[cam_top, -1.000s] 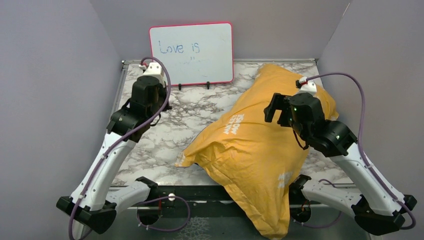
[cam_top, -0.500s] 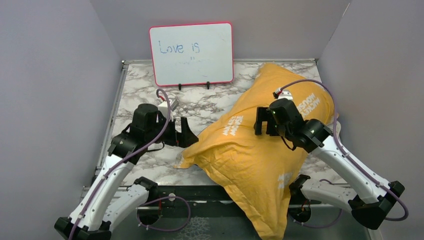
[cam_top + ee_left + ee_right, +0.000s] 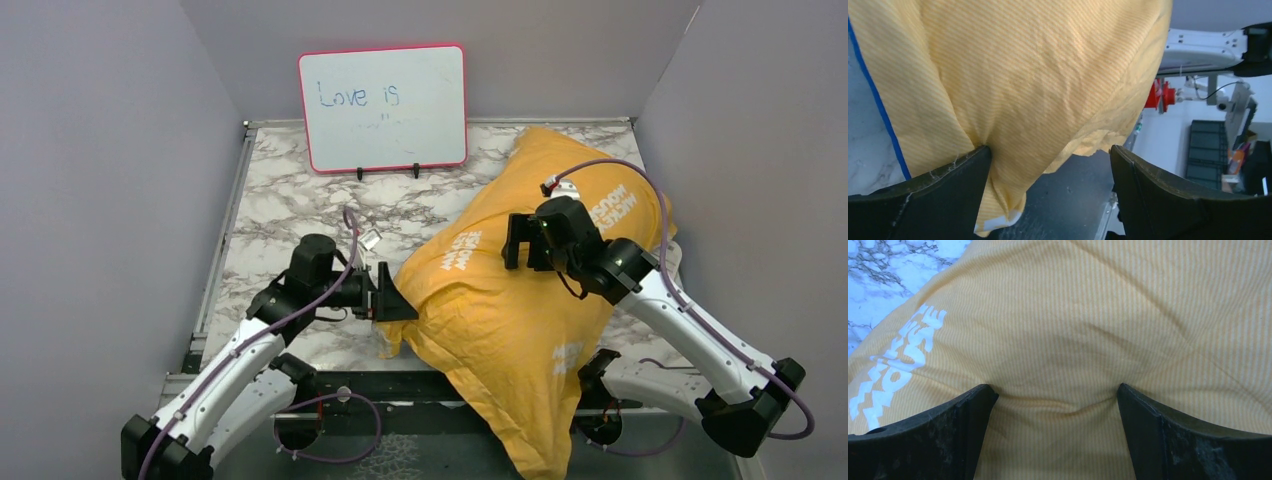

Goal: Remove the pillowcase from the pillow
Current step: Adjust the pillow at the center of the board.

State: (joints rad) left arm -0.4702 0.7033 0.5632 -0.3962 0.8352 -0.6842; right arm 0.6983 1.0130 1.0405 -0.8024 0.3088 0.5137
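The yellow-orange pillowcase lies plump and diagonal from the back right to the front edge, its near end hanging over. White lettering shows on it. The pillow is hidden inside. My left gripper is open at the case's near-left corner. In the left wrist view a fold of the pillowcase hangs between the jaws of the left gripper and touches the left finger. My right gripper is open on top of the bulge. The right wrist view shows the right gripper with both fingertips pressed into the fabric.
A pink-framed whiteboard reading "Love is" stands at the back of the marble table. Grey walls close in the left, back and right sides. A dark strip runs along the table's front edge below the left gripper.
The left arm swung from the back left, near the whiteboard, forward and right to the pillowcase's near-left corner. The right gripper shifted a little left and down onto the bulge.
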